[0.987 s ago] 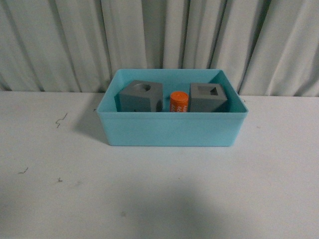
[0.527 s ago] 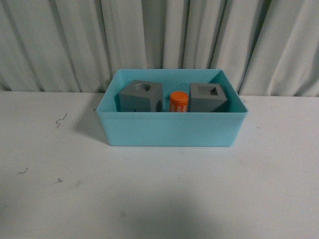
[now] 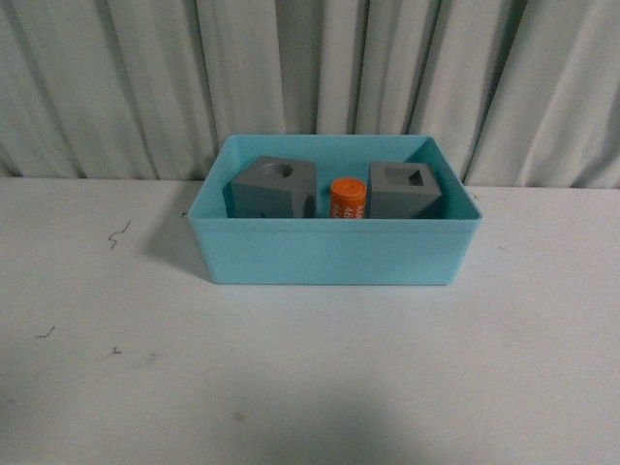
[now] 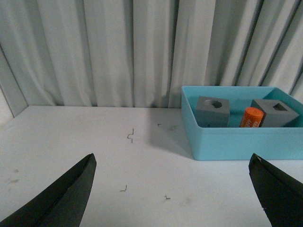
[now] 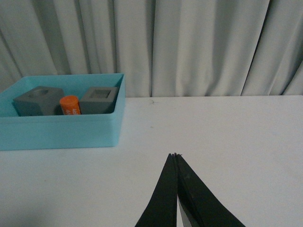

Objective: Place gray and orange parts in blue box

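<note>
The blue box (image 3: 334, 254) stands at the middle back of the white table. Inside it sit a gray cube with a round recess (image 3: 274, 188), an orange cylinder (image 3: 347, 199) and a gray cube with a square recess (image 3: 406, 190), side by side. Neither arm shows in the front view. My left gripper (image 4: 173, 176) is open over bare table, well short of the blue box (image 4: 236, 142), with nothing between its fingers. My right gripper (image 5: 175, 155) is shut and empty, off to the side of the blue box (image 5: 61, 132).
Grey curtains (image 3: 310, 77) hang close behind the table. Small dark scuffs (image 3: 118, 232) mark the white tabletop (image 3: 310, 387) on the left. Open tabletop lies in front of and to both sides of the box.
</note>
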